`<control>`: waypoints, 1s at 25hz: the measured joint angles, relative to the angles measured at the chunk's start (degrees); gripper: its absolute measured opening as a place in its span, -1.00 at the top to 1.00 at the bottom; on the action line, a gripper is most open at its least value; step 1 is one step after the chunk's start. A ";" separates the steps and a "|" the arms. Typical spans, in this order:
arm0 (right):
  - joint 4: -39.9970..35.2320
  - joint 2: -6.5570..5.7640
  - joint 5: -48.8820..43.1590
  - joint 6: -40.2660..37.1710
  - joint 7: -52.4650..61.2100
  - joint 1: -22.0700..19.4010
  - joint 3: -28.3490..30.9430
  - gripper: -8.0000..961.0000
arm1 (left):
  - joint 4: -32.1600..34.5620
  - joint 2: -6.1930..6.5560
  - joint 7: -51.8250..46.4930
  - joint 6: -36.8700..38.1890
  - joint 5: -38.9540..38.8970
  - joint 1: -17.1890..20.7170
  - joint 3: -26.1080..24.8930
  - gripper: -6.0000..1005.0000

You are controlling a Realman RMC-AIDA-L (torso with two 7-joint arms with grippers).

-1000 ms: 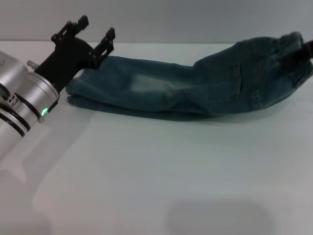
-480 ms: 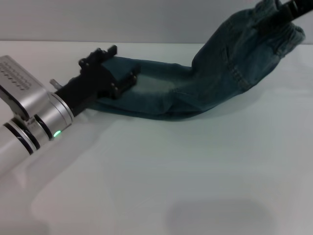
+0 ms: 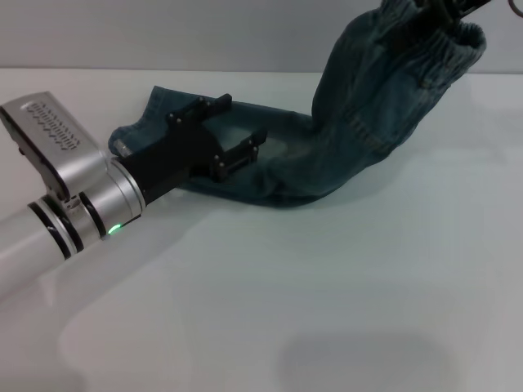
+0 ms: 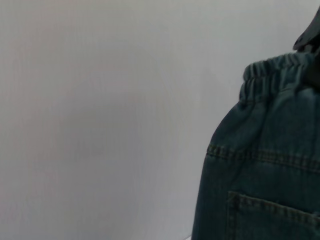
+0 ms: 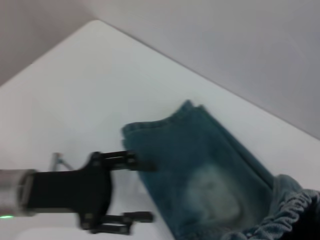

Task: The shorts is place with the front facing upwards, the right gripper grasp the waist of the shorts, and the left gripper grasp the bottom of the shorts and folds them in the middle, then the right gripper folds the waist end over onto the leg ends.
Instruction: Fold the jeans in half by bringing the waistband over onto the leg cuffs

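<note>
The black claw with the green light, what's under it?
Under the left gripper lie the folded legs of the shorts, flat on the white table. Its open fingers hide part of the denim, and the table beneath the shorts is covered.

The left wrist view shows the shorts (image 4: 260, 170) hanging up against a plain pale backdrop — blue denim filling one side of the picture. The waist of the shorts (image 4: 275, 72) is uppermost, its gathered elastic band puckered into fine ridges. Beneath it runs a stitched seam, and lower still the corner of a stitched pocket (image 4: 272, 220). A dark part — the right gripper (image 4: 311, 35) — meets the band at the edge.
</note>
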 joint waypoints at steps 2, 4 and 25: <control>-0.37 0.01 2.01 -1.10 0.48 0.05 -0.33 0.78 | 0.72 0.00 -0.40 -1.02 0.16 -0.19 0.49 -0.42; -1.25 0.10 3.74 -1.97 0.95 0.02 -1.10 0.78 | 1.48 0.01 -0.48 -2.20 0.04 -0.22 1.36 -0.42; -5.94 0.36 9.64 -4.71 2.89 0.45 -1.99 0.79 | 14.92 0.01 -2.89 -16.42 -5.23 3.78 20.47 -0.42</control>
